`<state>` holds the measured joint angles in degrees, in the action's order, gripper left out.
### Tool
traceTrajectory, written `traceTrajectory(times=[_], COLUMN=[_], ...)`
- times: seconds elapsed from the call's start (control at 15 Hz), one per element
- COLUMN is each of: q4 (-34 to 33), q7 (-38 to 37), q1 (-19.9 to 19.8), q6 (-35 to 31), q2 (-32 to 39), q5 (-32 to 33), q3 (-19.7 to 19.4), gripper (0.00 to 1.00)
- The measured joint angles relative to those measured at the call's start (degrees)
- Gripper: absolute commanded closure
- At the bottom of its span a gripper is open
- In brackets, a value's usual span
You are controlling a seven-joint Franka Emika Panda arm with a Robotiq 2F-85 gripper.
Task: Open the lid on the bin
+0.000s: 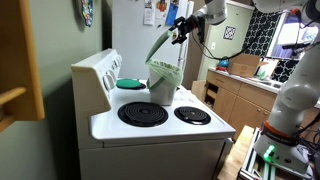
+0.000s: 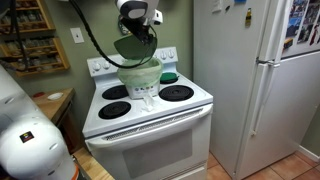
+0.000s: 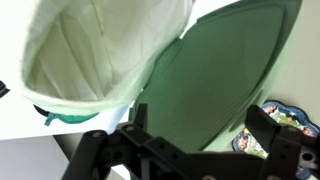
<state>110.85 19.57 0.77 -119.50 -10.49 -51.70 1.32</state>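
Observation:
The pale bin stands on the white stove between the burners, and a light-green liner shows inside it. Its light-green lid is raised, standing steeply up from the rim on its hinge. My gripper hovers at the lid's upper edge, above the bin. Its black fingers are spread wide and open, and the lid's flat face fills the space behind them. I cannot tell whether a finger touches the lid.
A round teal dish lies on the back burner beside the bin. The stove's back panel rises behind it. A white fridge stands close to the stove. Wooden cabinets and a cluttered counter lie beyond.

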Motion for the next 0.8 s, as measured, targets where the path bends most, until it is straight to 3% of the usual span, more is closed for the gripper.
traceTrajectory(times=[0.33, 0.8], q4=[7.2, 10.3], q7=[-9.5, -8.5], q1=[0.0, 0.2], q6=[1.5, 1.6], q2=[-6.8, -9.5], q5=[12.8, 13.2], q3=[0.1, -1.3], gripper=[0.00, 0.00])
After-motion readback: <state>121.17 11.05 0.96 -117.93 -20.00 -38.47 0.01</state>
